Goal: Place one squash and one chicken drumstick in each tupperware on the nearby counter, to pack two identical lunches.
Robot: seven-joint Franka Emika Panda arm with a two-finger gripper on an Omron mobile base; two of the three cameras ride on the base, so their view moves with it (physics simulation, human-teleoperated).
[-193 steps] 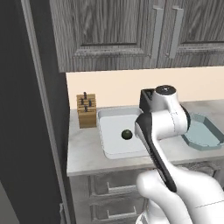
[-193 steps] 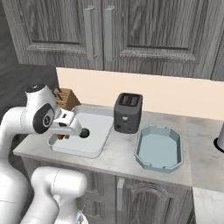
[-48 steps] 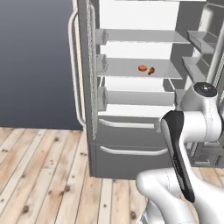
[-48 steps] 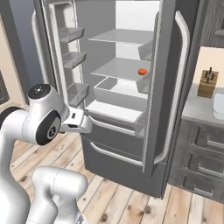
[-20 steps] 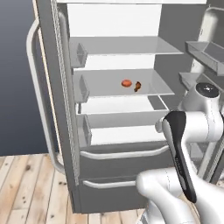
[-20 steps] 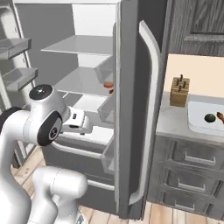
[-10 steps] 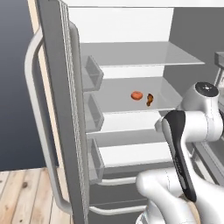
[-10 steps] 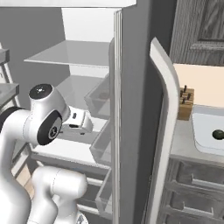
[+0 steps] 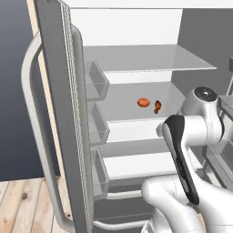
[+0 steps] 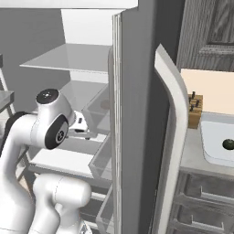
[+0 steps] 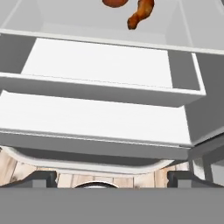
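Jaws are spread as wide as they go and hold nothing. In the hand view the gripper [image 11: 112, 177] shows as two dark tips low at either side, well apart, with wooden floor between them.

Past the tips I'm looking at the open fridge [image 9: 136, 73]: two white drawers [image 11: 103, 72] stacked one behind the other, then a glass shelf [image 11: 183, 26] above them. On that shelf, at the top edge of the hand view, sits a chicken drumstick [image 11: 141, 13], thick end up, thin end pointing down-left. Just beside it on the left is the orange-red squash [image 11: 114, 2], mostly cut off by the frame.

Left base view confirms it: orange-red squash [image 9: 144, 102] and chicken drumstick [image 9: 157, 107] side by side on the middle shelf [image 9: 123, 98], near each other, whether touching I can't tell. The white arm [image 9: 191, 132] sits in front of the fridge's lower right; the hand itself is hidden behind the arm here. The fridge door [image 9: 63, 113] stands open on the left with door bins [image 9: 96, 82].

Right base view: the other fridge door [image 10: 137, 114] blocks most of the interior. To its right, the surface [image 10: 194, 153] carries a knife block [image 10: 195, 109] against the beige wall and the white tupperware [image 10: 217, 137] with the dark green squash [image 10: 228, 144] lying inside it.
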